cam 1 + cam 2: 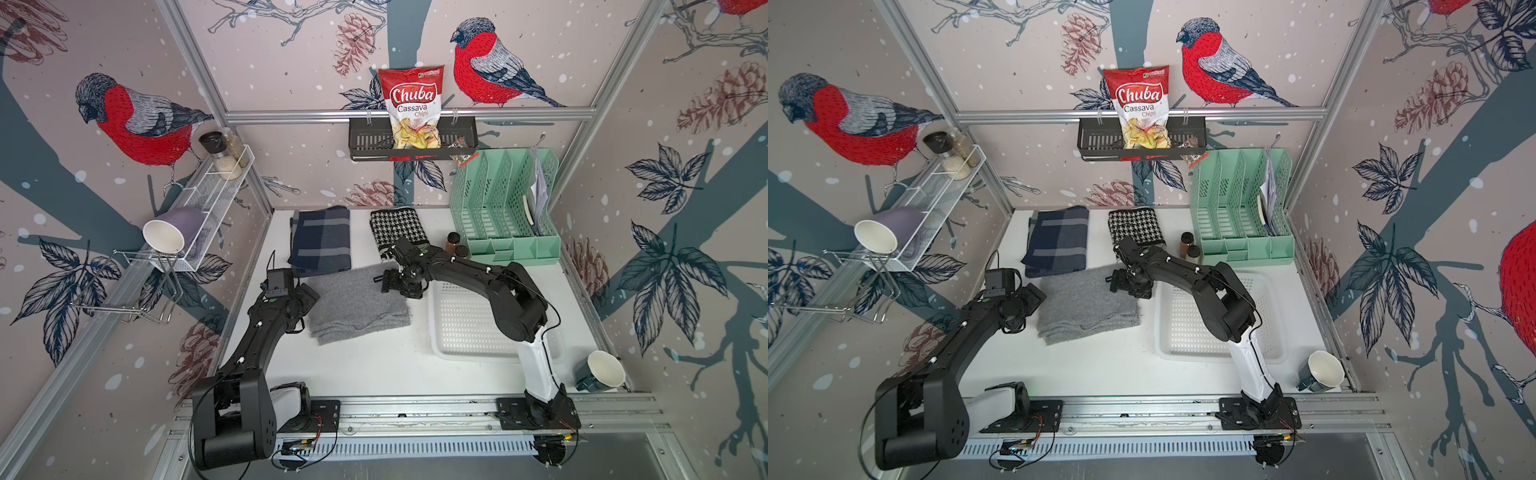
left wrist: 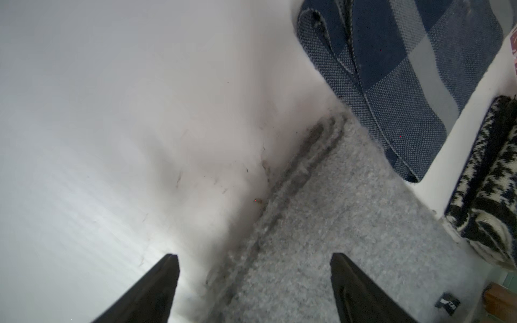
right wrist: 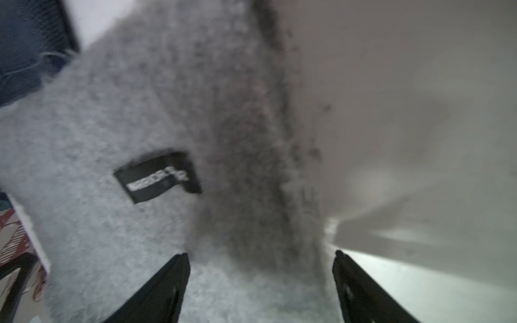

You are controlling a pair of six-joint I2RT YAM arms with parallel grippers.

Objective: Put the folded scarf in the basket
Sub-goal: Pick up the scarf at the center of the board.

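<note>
While my left gripper (image 2: 254, 257) and right gripper (image 3: 261, 256) are hanging with jaws apart at its opposite edges, the folded scarf (image 1: 357, 305) is lying flat on the table (image 1: 374, 365), just beside the white perforated basket (image 1: 461, 324). It is showing grey, fuzzy layers and a small black label (image 3: 156, 176).

Mid-frame in a top view, folded grey fuzzy scarf (image 1: 358, 305) on white tabletop (image 1: 374, 365) — shallow white perforated plastic basket (image 1: 461, 326) right of it, folded navy checked scarf (image 1: 321, 241) just above-left.

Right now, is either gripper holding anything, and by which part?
Nothing held. Left gripper and right gripper are both open, each over an edge of the folded grey scarf on the table.
</note>
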